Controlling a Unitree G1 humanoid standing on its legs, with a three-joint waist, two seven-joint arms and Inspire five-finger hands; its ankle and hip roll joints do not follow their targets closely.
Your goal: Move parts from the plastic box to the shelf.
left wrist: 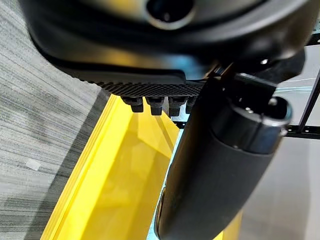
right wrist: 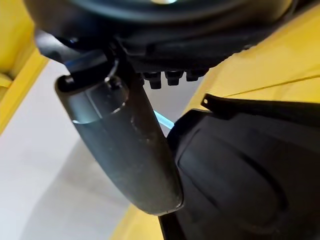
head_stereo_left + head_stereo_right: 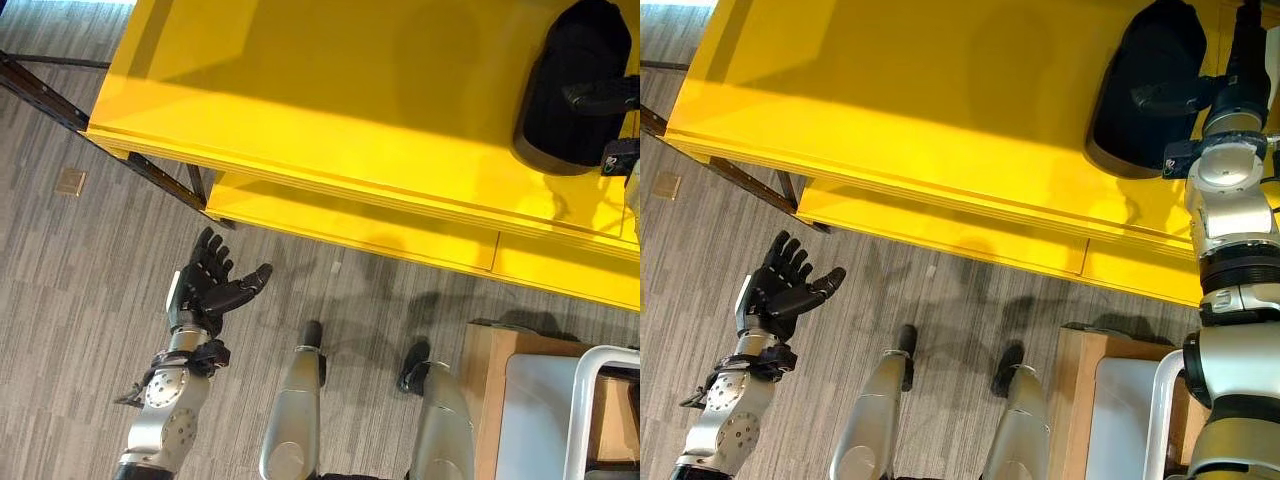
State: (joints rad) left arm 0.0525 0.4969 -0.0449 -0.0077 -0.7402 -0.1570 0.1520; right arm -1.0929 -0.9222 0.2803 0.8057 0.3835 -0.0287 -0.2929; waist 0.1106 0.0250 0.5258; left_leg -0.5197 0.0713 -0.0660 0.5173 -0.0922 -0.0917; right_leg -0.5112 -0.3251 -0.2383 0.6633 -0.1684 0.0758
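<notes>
One black part (image 3: 1145,85) sits on the yellow shelf (image 3: 940,110) at the right hand (image 3: 1240,70), grip unreadable; looks rigid, smooth, bulky — take its rim. Left hand (image 3: 780,285) hangs open-fingered.

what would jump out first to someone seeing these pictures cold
The big yellow shelf runs across the top of the head views, above grey carpet. A large black part lies on its top board at the robot's right, with the right hand at it; whether the fingers grip it cannot be seen. The left hand hangs over the carpet at lower left, fingers spread and holding nothing.
</notes>
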